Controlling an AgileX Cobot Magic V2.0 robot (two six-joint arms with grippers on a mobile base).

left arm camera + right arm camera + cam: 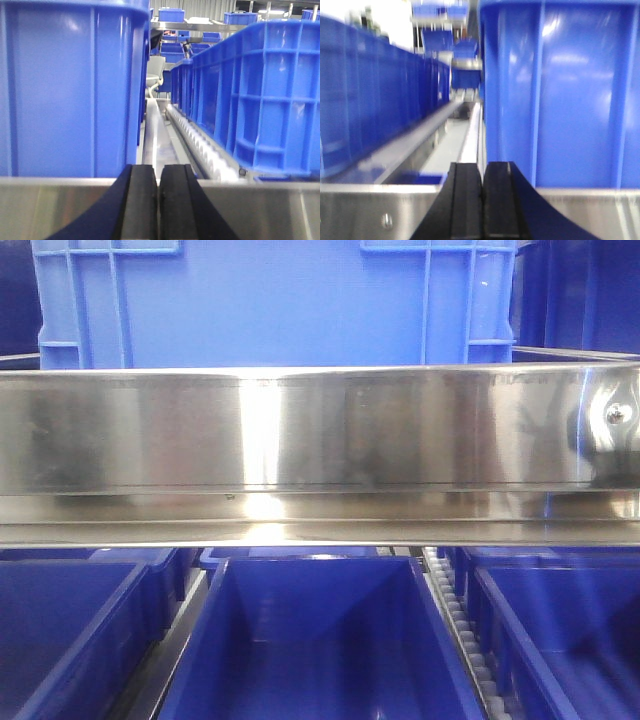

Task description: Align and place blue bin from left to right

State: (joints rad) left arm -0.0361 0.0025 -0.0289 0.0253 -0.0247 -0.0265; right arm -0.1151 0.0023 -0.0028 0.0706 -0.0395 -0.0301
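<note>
The blue bin [270,300] sits at 12 o'clock in the front view, up on a shelf behind a steel rail [300,430]; its walls fill the frame and its inside is hidden, so I cannot say what it carries. Below the rail, from 7 to 5 o'clock, three open bins [310,640] show bare floors and walls as far as I can see into them.

The left fingers [142,200] are pressed together with nothing between them; a smooth blue wall stands close at 10 o'clock of that view, a ribbed neighbouring bin [270,95] at 2 o'clock, and a row of white rollers [200,145] runs between them. The right fingers [467,200] are likewise squeezed flat and empty; a blue wall rises at 1 o'clock and a row of bins [380,95] lines the 9 o'clock side, though this view is blurred.

My worry is skew; with both pairs pinched flat I judge I can only push, not grip, and an uneven shove could twist the bin against the rail. It could also ride into the neighbouring bin on the rollers; the gap there looks narrow. The blur on the right side leaves me little to judge clearance by; I could clip the rail.
</note>
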